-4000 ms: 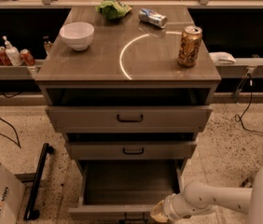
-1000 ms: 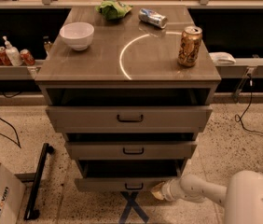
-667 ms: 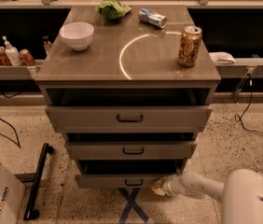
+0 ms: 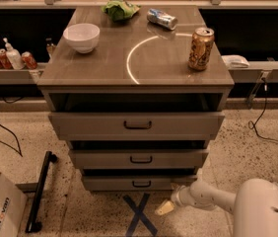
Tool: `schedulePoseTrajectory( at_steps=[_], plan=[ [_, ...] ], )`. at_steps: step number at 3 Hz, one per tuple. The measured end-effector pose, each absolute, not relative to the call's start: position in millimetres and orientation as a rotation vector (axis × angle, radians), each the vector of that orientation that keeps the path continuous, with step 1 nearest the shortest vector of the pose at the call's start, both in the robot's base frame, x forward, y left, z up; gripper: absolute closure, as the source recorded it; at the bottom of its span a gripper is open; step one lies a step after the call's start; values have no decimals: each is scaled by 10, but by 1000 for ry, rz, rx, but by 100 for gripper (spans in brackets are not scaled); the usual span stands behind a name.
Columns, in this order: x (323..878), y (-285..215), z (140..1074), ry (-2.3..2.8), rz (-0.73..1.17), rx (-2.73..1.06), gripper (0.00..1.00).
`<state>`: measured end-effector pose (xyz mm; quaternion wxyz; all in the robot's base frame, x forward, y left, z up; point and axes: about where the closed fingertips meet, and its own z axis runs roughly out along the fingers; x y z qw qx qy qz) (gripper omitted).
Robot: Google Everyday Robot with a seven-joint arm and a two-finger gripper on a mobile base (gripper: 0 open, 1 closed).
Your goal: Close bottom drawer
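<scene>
My gripper (image 4: 166,207), fully open, sits just right of the nearly shut bottom drawer (image 4: 124,183).

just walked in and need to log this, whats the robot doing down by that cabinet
The robot's arm reaches in low from the right, with its gripper near the floor in front of the right end of the bottom drawer; one finger is up against the drawer front. The drawer sits almost fully in, just under the middle drawer. A white bowl and an upright gold can stand on the cabinet top.
</scene>
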<state>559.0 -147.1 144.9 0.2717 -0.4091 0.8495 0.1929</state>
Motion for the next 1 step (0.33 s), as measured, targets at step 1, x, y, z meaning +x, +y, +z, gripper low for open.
schedulePoseTrajectory(
  at_steps=[1],
  plan=[
    [5590,-1470,1449,2287,519,-1101,0]
  ],
)
